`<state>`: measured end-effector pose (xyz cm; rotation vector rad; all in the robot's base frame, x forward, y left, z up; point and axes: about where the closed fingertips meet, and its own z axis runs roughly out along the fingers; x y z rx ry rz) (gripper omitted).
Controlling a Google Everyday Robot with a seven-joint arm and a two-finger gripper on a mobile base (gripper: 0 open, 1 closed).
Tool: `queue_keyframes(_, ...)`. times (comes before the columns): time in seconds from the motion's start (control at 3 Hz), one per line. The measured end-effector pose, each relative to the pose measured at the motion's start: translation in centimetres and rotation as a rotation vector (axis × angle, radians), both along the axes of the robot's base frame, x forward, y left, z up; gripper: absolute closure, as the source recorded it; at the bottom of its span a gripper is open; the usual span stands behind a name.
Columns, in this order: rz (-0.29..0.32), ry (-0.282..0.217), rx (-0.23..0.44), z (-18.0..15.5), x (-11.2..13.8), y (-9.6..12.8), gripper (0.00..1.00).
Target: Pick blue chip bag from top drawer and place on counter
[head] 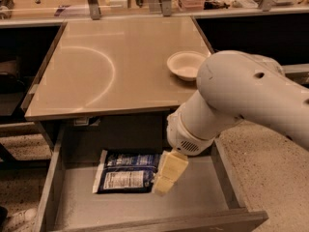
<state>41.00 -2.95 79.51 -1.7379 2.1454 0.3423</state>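
Dim warm light, claw [165, 183] over shadowed drawer [96, 208]

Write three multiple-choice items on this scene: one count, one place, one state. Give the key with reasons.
1. How many bowls stand on the counter? A. none B. one C. three
2. Where does the blue chip bag lie? A. on the counter B. in the bowl C. in the top drawer
3. The top drawer is: A. pulled open B. shut C. lying on the floor
1 B: a single white bowl stands near the counter's right edge.
2 C: the bag lies flat on the drawer's bottom, the gripper over its right end.
3 A: its inside shows below the counter.
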Motion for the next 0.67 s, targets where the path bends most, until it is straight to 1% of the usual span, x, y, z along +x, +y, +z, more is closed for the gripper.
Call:
queue_keyframes(0.33,0.016,0.020,0.062,-3.2,0.0,3.0,0.00)
queue_keyframes(0.67,0.008,0.016,0.100,-8.7,2.4,6.0,0.00)
